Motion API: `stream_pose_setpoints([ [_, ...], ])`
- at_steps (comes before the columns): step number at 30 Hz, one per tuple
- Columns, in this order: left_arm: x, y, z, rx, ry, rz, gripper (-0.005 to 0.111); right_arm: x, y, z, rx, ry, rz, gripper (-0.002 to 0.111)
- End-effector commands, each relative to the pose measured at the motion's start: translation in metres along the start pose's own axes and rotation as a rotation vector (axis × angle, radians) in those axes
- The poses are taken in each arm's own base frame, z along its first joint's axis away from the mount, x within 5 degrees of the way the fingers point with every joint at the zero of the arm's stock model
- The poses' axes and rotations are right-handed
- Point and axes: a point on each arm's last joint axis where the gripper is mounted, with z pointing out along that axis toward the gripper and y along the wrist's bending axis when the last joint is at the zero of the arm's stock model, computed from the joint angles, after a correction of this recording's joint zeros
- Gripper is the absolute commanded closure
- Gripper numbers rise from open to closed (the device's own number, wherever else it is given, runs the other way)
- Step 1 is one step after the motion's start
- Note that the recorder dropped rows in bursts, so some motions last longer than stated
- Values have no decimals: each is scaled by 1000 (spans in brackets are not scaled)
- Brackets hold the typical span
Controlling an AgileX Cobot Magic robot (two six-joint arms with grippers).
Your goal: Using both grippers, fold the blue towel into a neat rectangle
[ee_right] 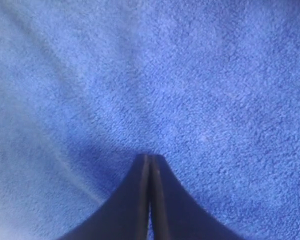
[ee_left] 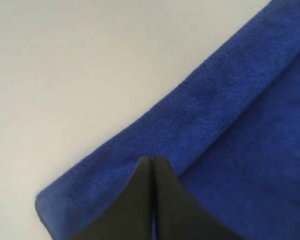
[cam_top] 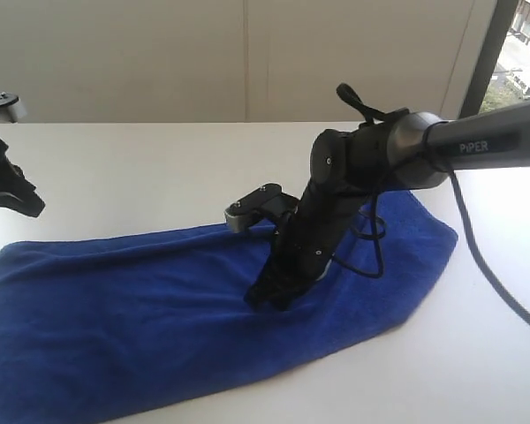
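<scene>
Starting at your left: left gripper (cam_top: pixel 28 205) hangs over the white table (cam_top: pixel 159 159) beside the blue towel's (cam_top: pixel 141 318) left end, jaws pressed together on nothing. The towel lies flat, its long side running left to right. Right gripper (cam_top: pixel 269 300) points down at the towel's middle, jaws likewise closed, no cloth pinched; whether the tips actually press you cannot tell.
</scene>
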Motion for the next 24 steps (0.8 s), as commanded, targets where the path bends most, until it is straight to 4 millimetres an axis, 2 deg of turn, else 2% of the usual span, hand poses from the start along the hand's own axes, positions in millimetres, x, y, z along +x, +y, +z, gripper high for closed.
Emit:
stream_pose_setpoints([
  [1,5,0,15,87,31,-34,107,26,-3,10,10,254,-21,108],
  [6,9,-4,36,238,36,-85,107,25,0,7,-13,245,-1,108],
  [10,1,-5,43,243,-42,-51,107,22,4,-4,-18,206,14,108],
  [14,-6,-5,42,254,-115,-57,107,7,7,-38,37,40,85,108],
  [15,-6,-6,42,266,-116,-60,107,2,8,-50,57,-14,81,108],
  [16,-4,-10,41,308,-100,-55,107,-5,7,-73,112,-84,42,108],
  [18,-1,-12,40,330,-61,-72,107,-8,-6,-101,248,-119,-29,108],
  [21,3,-8,43,279,-10,-169,107,2,-32,-112,319,-84,13,108],
  [24,6,-4,44,237,14,-161,107,19,-64,-120,335,-77,130,108],
])
